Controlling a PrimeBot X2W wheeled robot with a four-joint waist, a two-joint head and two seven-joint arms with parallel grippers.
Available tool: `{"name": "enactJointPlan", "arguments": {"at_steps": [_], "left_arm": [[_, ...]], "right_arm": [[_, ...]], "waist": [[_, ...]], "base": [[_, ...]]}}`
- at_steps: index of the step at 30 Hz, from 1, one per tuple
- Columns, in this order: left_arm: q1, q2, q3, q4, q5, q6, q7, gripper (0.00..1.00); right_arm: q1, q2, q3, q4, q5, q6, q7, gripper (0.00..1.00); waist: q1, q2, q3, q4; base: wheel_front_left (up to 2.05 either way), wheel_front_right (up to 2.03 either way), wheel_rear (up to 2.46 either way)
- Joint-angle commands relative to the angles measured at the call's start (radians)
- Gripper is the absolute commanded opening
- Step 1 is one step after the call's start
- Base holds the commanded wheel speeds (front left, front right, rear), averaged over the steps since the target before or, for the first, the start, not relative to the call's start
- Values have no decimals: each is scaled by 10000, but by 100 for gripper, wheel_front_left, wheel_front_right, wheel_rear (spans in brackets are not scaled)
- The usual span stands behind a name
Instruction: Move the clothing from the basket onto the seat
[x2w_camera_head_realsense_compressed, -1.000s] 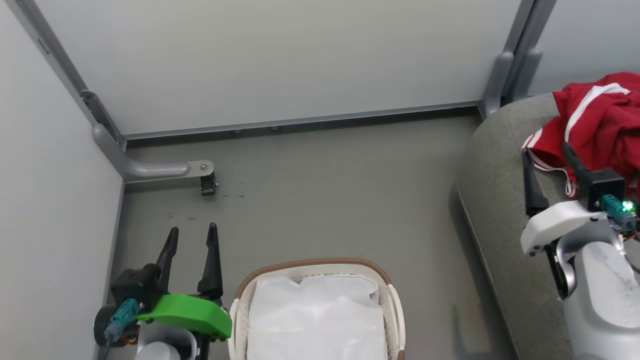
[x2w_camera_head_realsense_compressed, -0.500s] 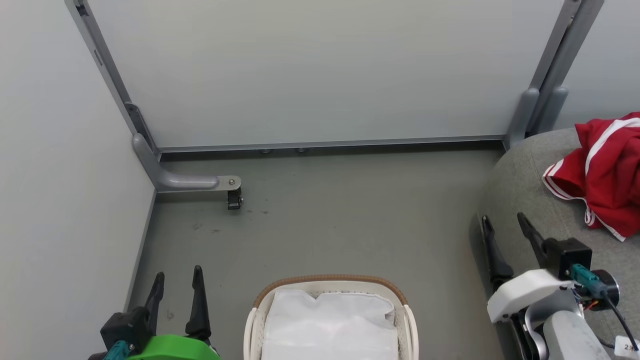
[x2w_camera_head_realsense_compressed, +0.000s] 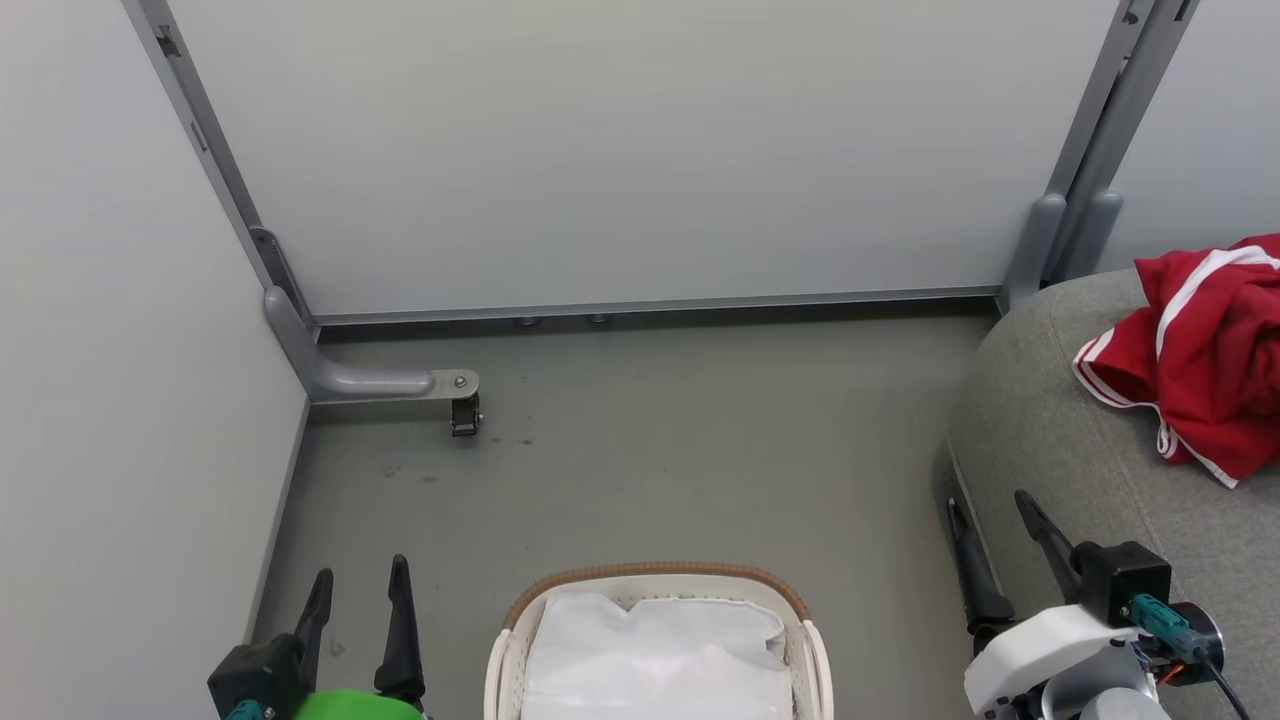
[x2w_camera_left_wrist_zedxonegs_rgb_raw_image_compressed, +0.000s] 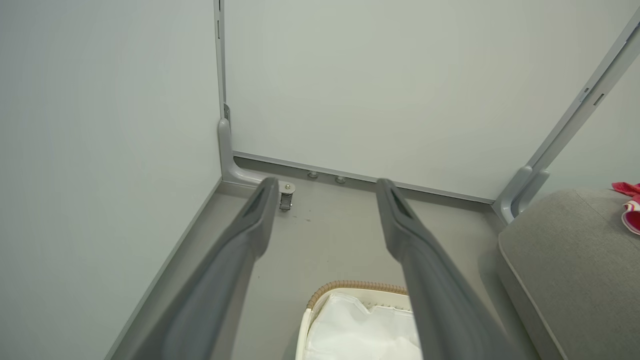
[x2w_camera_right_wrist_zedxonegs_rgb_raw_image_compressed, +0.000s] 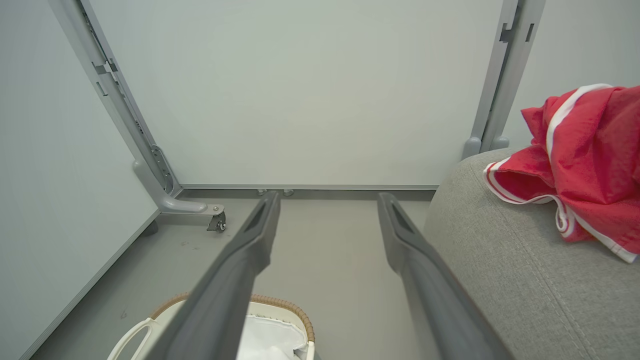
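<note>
Seat (x2w_camera_head_realsense_compressed: 1060, 470), big, grey and soft, has the bright red clothing with white stripes (x2w_camera_head_realsense_compressed: 1200, 350) on it. The small white plastic basket with a brown rim (x2w_camera_head_realsense_compressed: 655, 578) shows just its white liner (x2w_camera_head_realsense_compressed: 660, 650). Wide open, holding nothing: left gripper (x2w_camera_head_realsense_compressed: 361, 570) and right gripper (x2w_camera_head_realsense_compressed: 988, 500). Best to peek in the basket for any red. One seat, one basket, one red heap, two grippers.

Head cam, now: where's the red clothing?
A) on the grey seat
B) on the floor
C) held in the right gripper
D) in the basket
A: the clothing lies on the seat, apart from the open right gripper, and the basket shows white liner with no red.
</note>
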Motion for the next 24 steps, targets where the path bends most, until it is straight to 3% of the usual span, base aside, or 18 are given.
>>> {"name": "enactJointPlan", "arguments": {"at_steps": [1, 20, 21, 24], "left_arm": [[64, 27, 4, 17, 67, -41, -36, 100], [-58, 72, -63, 134, -153, 60, 13, 100], [-6, 21, -70, 122, -113, 8, 18, 0], [43, -17, -89, 324, -151, 4, 72, 0]], "right_arm": [[96, -38, -15, -33, -13, -15, -25, 100], [63, -37, 31, 4, 124, -15, -25, 100], [3, 0, 34, 10, 95, 0, 0, 0], [78, 55, 21, 235, 135, 0, 38, 0]], "waist": [[1, 0, 2, -15], [1, 0, 52, -48], [1, 0, 52, -48], [1, 0, 55, -51]], "base": [[0, 0, 0], [0, 0, 0], [0, 0, 0], [0, 0, 0]]}}
